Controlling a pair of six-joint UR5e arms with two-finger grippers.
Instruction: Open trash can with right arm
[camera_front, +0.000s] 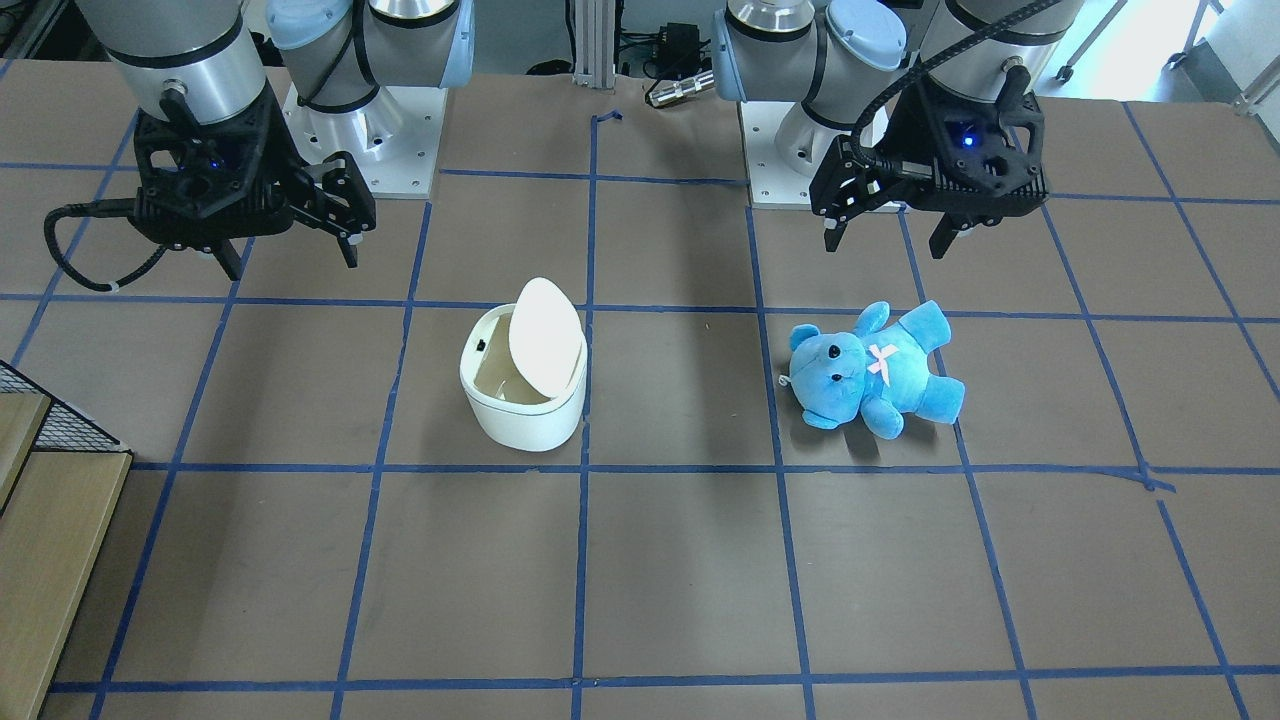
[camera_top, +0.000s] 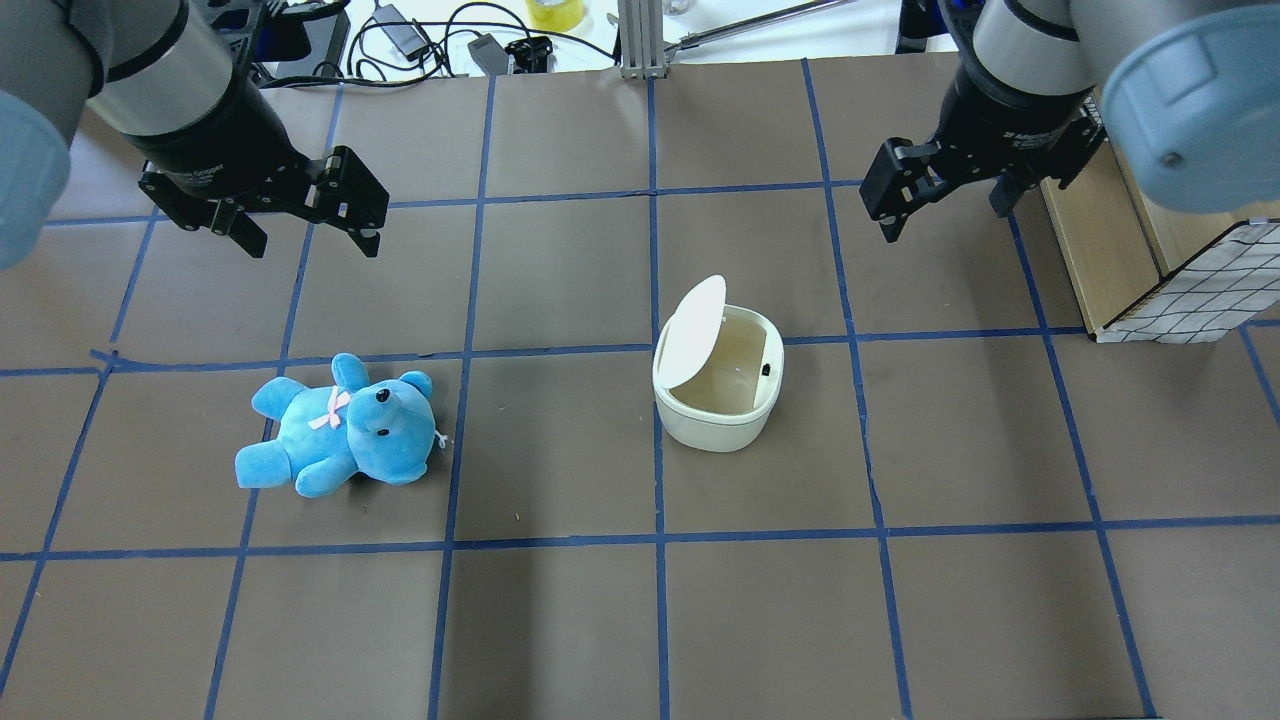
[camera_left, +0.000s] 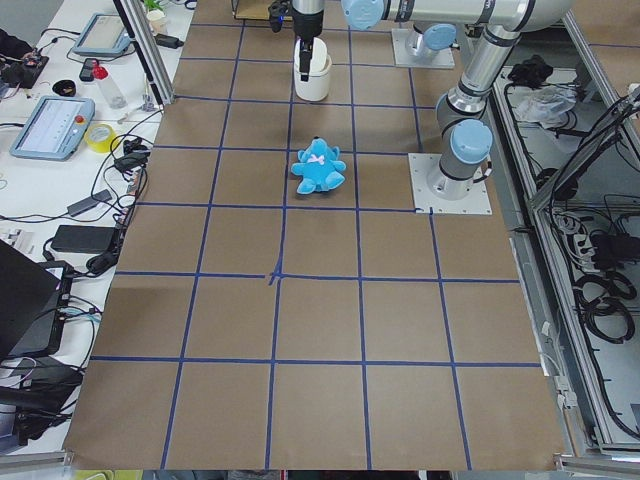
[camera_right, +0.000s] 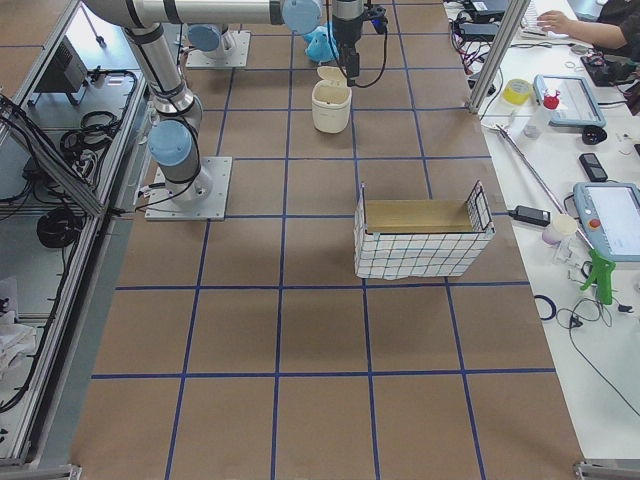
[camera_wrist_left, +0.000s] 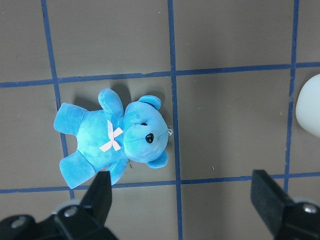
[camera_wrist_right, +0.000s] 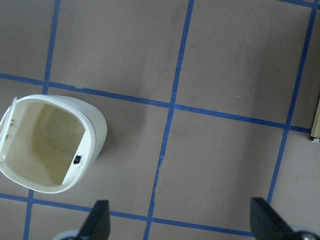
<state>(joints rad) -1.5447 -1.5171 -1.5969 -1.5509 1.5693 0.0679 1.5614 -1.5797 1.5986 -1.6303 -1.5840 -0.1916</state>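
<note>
The small white trash can (camera_front: 522, 408) stands mid-table with its flip lid (camera_front: 545, 335) tilted up and its beige inside showing. It also shows in the overhead view (camera_top: 715, 425) and at the lower left of the right wrist view (camera_wrist_right: 97, 132). My right gripper (camera_front: 290, 255) is open and empty. It hovers above the table behind and to the side of the can, apart from it, and also shows in the overhead view (camera_top: 942, 215). My left gripper (camera_front: 885, 243) is open and empty, above and behind a blue teddy bear (camera_front: 870, 365).
The blue teddy (camera_top: 340, 425) lies on its back on my left half of the table, and in the left wrist view (camera_wrist_left: 115, 137). A wire basket with a wooden inside (camera_top: 1180, 290) stands at the table's right edge, beyond my right gripper. Blue tape lines grid the brown tabletop.
</note>
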